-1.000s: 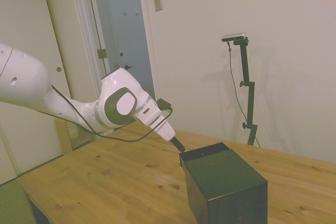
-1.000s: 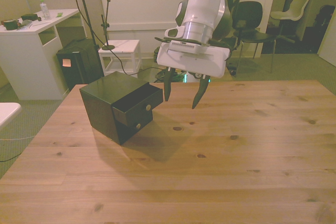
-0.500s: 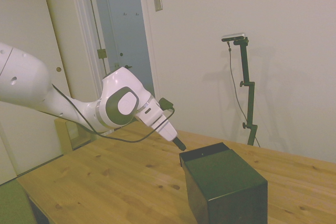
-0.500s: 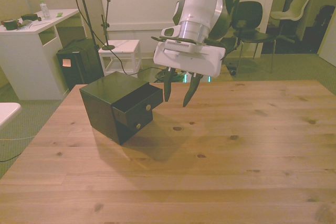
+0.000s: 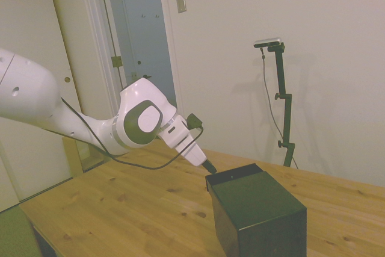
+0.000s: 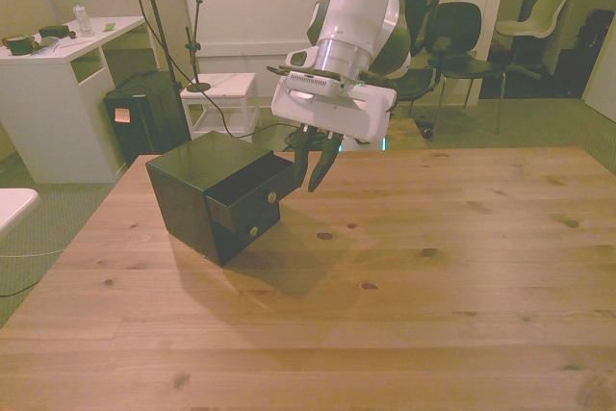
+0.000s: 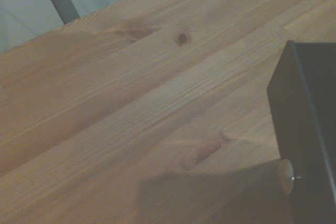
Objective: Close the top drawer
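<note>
The small black cabinet [image 6: 192, 190] stands on the wooden table toward the front view's left. Its top drawer [image 6: 252, 195] is pulled out a little, with a small round knob [image 6: 272, 196] on its front. My gripper [image 6: 312, 180] hangs just off the drawer front, on the front view's right, with its fingers partly open and nothing between them. In the side view the gripper [image 5: 210, 168] is close to the drawer's protruding edge [image 5: 233, 174] at the cabinet [image 5: 258, 212] top. Up close, the wrist view catches the drawer front [image 7: 310, 124] and a knob [image 7: 286, 176].
A second drawer knob [image 6: 253, 231] sits below the top drawer. Bare table [image 6: 433, 276] stretches across the front view's right and near side. Behind the table are a white desk [image 6: 58, 93], a white stool [image 6: 221, 93] and chairs [image 6: 457, 40].
The fingers have closed partway from wide open. The gripper has shifted toward the front view's left, closer to the top drawer's front. The drawer has not moved.
</note>
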`<action>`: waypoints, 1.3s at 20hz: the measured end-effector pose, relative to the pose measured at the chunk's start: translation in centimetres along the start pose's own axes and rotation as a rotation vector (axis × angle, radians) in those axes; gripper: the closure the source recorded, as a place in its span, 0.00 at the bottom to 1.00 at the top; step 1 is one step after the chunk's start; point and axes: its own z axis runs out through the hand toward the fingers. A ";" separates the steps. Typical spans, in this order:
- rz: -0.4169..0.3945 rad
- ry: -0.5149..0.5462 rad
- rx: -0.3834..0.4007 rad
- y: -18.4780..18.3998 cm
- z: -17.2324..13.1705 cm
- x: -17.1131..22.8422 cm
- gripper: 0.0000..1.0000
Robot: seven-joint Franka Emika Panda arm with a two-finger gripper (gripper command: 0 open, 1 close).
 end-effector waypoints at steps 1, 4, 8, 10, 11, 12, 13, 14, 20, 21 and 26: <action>0.010 0.005 -0.007 0.2 0.1 0.2 1.00; 0.040 0.014 -0.035 0.6 0.4 0.9 1.00; 0.078 0.025 -0.081 0.9 0.6 1.9 1.00; 0.092 0.031 -0.101 0.9 0.6 2.2 1.00; 0.098 0.033 -0.112 1.0 0.6 2.4 1.00; 0.104 0.036 -0.121 1.0 0.6 2.6 1.00; 0.111 0.039 -0.133 1.1 0.6 2.9 1.00; 0.117 0.042 -0.145 1.1 0.6 3.0 1.00; 0.139 0.052 -0.198 1.3 0.6 3.5 1.00; 0.142 0.053 -0.211 1.3 0.6 3.5 1.00; 0.152 0.045 -0.285 2.1 0.7 3.2 1.00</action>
